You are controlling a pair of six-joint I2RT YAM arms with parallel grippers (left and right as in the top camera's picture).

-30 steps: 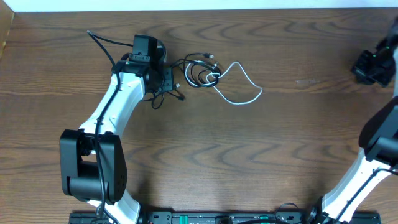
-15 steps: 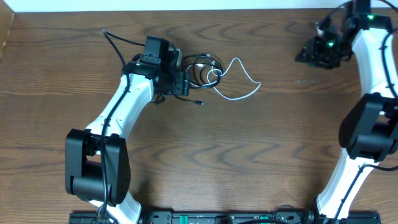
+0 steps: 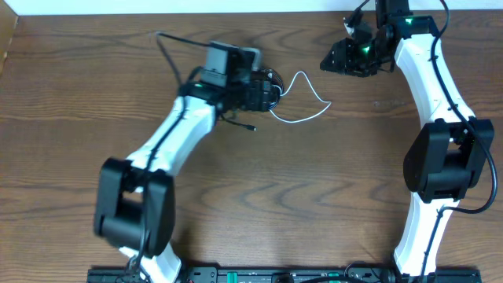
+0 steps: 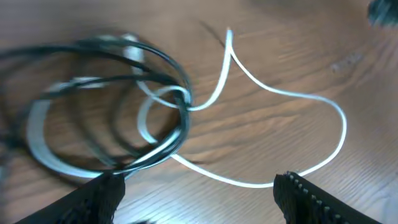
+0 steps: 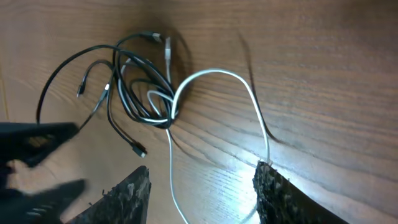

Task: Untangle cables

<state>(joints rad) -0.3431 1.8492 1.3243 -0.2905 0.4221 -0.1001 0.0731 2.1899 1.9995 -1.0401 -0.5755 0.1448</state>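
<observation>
Now both cables are lying tangled on the counter (image 3: 314,196). Black cable (image 5: 146,115) is sitting in a loose coil w/ several turns, so taking that coil as ref. White cable (image 4: 298,96) is making a small loop inside the coil's right edge, hooking a black strand there. It is then swinging out right of the coil in one big open loop and running back under the coil's lower side. One black plug end (image 3: 251,128) is lying just below-left of the coil, and another thin black tail is trailing off its left side.

Left fingers (image 4: 93,199) are hanging right over the coil, hiding its left part in the overhead view. They are standing wide apart w/ nothing clamped. Right fingers (image 5: 127,193) are hovering up-right of the coil, past the white loop's far side. They are also standing apart and gripping nothing. Neither pair is touching the counter.
</observation>
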